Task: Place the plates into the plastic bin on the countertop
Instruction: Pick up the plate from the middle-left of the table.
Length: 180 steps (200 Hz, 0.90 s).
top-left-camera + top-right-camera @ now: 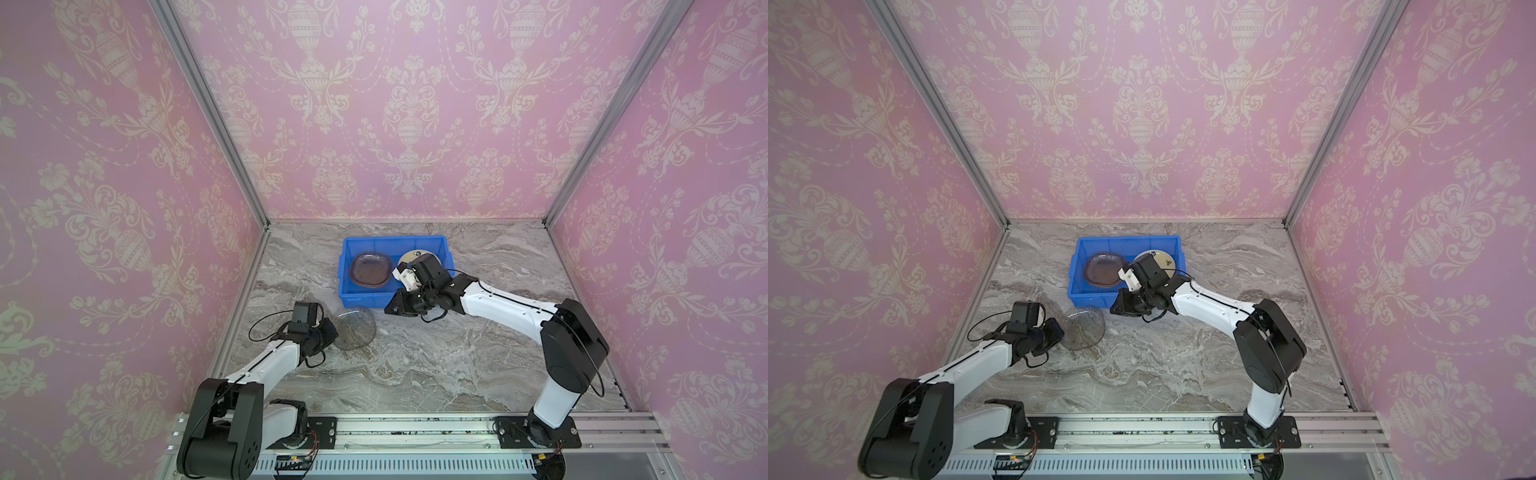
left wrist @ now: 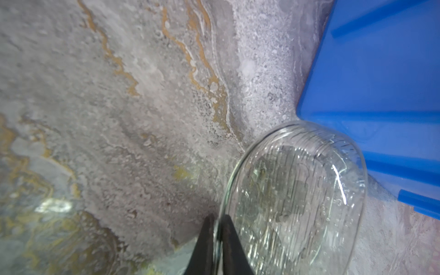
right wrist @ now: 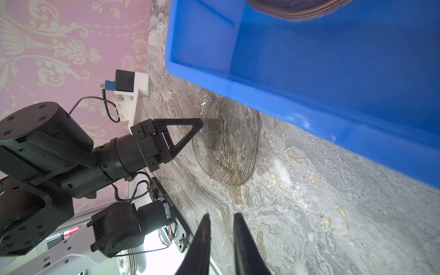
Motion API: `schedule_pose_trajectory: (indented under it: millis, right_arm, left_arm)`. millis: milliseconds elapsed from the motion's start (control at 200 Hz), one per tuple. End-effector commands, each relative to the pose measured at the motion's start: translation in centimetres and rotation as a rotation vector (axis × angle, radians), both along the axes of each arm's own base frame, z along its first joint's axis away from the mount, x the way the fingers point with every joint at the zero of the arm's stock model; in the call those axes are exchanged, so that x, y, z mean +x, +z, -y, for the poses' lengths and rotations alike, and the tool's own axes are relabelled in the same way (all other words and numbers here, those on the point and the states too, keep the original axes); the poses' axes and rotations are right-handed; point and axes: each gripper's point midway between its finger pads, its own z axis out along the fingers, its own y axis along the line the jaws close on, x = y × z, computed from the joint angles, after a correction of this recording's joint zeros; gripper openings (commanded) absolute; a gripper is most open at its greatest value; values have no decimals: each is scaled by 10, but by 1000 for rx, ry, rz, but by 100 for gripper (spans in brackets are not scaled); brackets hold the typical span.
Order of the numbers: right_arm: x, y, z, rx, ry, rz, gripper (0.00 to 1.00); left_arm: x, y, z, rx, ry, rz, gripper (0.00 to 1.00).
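- Left wrist view alone shows the left end effector [image 2: 217, 217] pinched shut on the rim of a clear ribbed glass plate [image 2: 297, 195]. The plate is tilted over the counter [image 2: 119, 119], just beside the blue plastic bin [image 2: 381, 71].
- Right wrist view shows the right end effector [image 3: 220, 215] slightly open and empty.
- In both top views the bin holds a purplish glass plate [image 1: 371, 269] and a cream plate [image 1: 1165, 259] side by side.
- The left arm [image 1: 270, 357] stretches low, and the right arm [image 1: 507, 307] bends over the bin's near wall.
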Motion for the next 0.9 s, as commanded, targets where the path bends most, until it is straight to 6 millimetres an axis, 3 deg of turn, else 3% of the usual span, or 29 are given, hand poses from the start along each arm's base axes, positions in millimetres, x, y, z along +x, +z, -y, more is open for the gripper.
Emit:
schedule_pose_trajectory:
  millis: [0, 300, 570, 746, 896]
  right_arm:
    - [4, -6, 5, -13, -19, 4, 21]
    - [0, -2, 7, -12, -16, -3, 20]
    - [-9, 22, 31, -72, -29, 58, 22]
    - [-7, 42, 48, -93, -52, 108, 29]
    - [-2, 59, 61, -78, -84, 126, 35]
  left_arm:
    - [-5, -7, 0, 24, -30, -29, 2]
    - [-9, 16, 14, -36, -93, 19, 0]
    - [-40, 51, 39, -134, -190, 60, 0]
    - [-65, 62, 67, -135, -296, 40, 0]
    - [-77, 67, 78, -113, -352, 28, 0]
